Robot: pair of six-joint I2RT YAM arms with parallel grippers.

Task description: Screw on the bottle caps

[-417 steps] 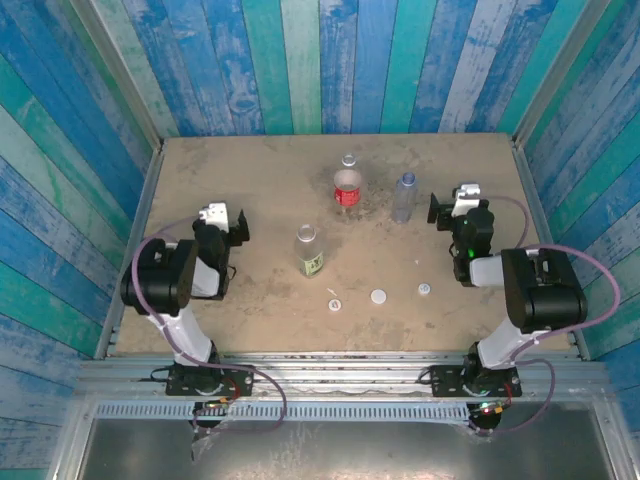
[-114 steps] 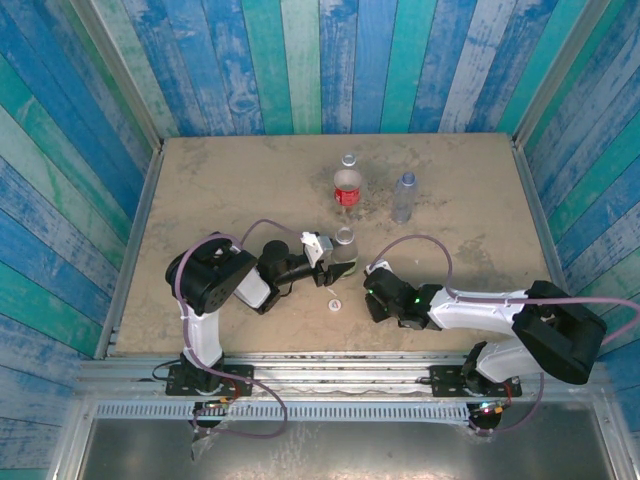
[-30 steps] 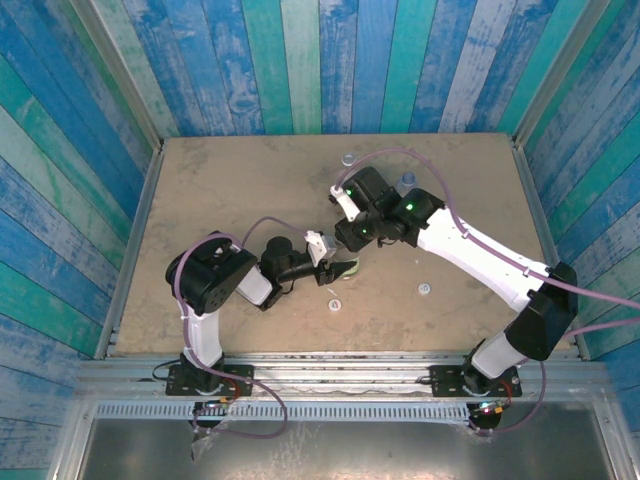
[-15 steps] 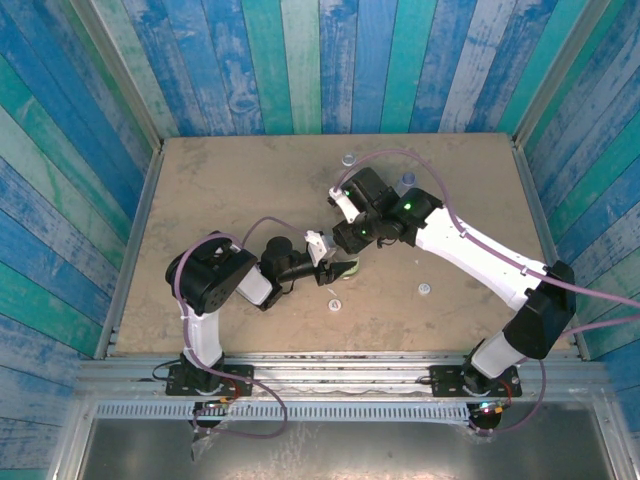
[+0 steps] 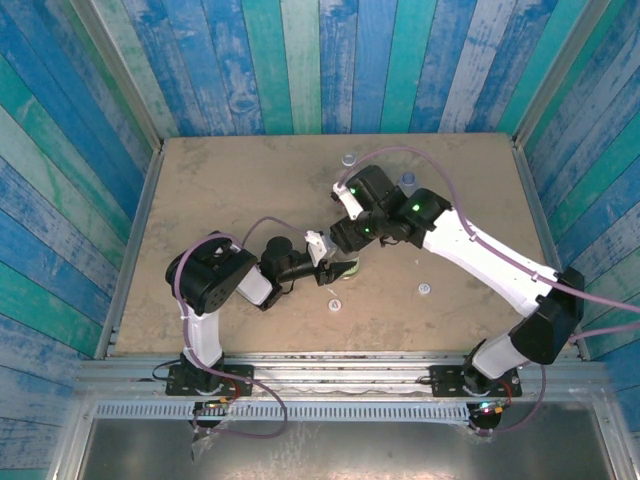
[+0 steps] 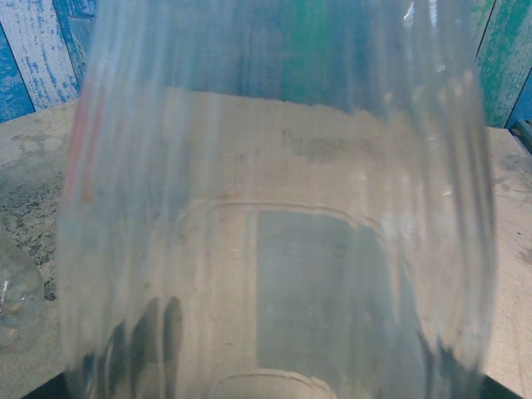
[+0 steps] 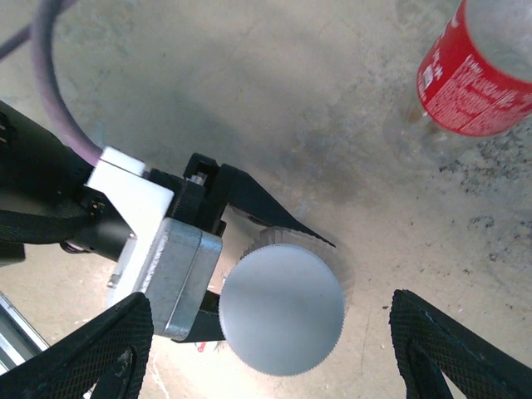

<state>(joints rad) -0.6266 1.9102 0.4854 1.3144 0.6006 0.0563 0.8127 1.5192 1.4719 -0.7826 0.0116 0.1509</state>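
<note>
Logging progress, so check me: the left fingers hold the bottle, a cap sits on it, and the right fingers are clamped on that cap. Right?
Not quite: in the right wrist view the right fingers stand open, clear of the cap. The left fingers do hold the bottle.

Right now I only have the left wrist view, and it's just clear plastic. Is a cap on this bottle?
Observer: Yes. In the right wrist view a pale cap sits on top of the bottle that the left gripper clamps.
Operator: Is the right gripper gripping it?
Observer: No. The right gripper is open, its fingers apart from the cap on both sides.
Operator: Any others left?
Observer: Two on the table: a loose cap to the right, another loose cap beside the held bottle.
</note>
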